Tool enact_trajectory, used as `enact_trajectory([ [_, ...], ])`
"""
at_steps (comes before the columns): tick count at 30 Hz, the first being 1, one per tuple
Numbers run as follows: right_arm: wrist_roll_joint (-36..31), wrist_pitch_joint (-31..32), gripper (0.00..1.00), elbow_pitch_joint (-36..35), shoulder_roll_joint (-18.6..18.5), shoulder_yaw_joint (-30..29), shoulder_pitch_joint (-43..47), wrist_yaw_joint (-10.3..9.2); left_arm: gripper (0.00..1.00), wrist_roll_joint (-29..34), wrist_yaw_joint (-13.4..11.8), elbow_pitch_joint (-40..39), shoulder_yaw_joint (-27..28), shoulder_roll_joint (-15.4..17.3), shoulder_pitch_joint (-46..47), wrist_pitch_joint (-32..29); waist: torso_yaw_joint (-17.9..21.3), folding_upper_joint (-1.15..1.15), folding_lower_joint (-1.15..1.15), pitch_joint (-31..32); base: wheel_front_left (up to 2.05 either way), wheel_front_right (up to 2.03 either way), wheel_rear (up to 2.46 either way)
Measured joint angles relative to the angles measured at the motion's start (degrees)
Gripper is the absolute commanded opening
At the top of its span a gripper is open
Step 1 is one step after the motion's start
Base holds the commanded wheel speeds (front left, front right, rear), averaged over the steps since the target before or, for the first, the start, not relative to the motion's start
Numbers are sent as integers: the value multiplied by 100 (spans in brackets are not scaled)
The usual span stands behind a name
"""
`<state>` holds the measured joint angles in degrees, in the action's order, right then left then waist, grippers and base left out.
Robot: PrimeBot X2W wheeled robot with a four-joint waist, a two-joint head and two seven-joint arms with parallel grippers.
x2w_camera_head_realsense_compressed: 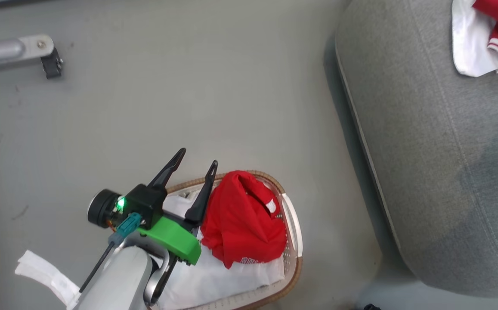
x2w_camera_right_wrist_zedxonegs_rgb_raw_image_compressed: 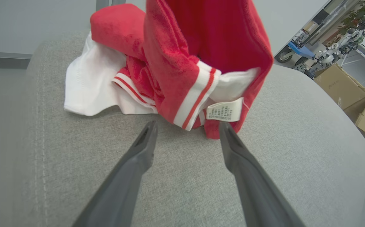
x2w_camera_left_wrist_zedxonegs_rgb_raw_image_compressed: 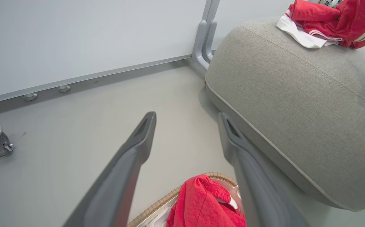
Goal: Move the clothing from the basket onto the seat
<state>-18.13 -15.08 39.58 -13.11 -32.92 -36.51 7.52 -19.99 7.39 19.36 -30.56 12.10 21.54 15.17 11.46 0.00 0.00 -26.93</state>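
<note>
Showing the left pincer (x2w_camera_head_realsense_compressed: 198, 157) spread wide and empty over the basket (x2w_camera_head_realsense_compressed: 295, 232); the plain red shirt (x2w_camera_head_realsense_compressed: 242, 219) lies heaped inside, just beside and below this pincer's right finger, its long axis seemingly near parallel to the fingers; this arm is judged the nearer for the next grasp, needing a shift rightward and down; the right pincer (x2w_camera_right_wrist_zedxonegs_rgb_raw_image_compressed: 187, 126), likewise spread and empty, hovers over the seat (x2w_camera_right_wrist_zedxonegs_rgb_raw_image_compressed: 264, 157), the striped garment (x2w_camera_right_wrist_zedxonegs_rgb_raw_image_compressed: 182, 72) resting there just beyond its tips.
</note>
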Motion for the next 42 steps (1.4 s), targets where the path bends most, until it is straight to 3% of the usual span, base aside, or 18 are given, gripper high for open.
enact_trajectory([
  [3,632,0,100,-229,163,414,318,0,100,45,0,111,270,-98,-215,0,-9,0,0,311,0,0,0],
  [9,1541,0,100,-889,47,1439,815,0,100,196,0,212,914,-265,-604,0,-112,0,0,879,0,0,0],
  [20,2162,1,100,-1573,445,2687,1499,0,100,561,0,285,2260,-571,-1301,0,-551,0,0,1729,0,0,0],
  [30,2273,0,100,-1666,794,2969,2216,0,100,903,0,245,3015,-766,-1707,0,-965,0,0,2298,0,0,0],
  [42,2325,0,100,-1601,945,3089,2731,0,100,964,0,166,3176,-881,-2120,0,-1181,0,-1,2703,0,0,0],
])
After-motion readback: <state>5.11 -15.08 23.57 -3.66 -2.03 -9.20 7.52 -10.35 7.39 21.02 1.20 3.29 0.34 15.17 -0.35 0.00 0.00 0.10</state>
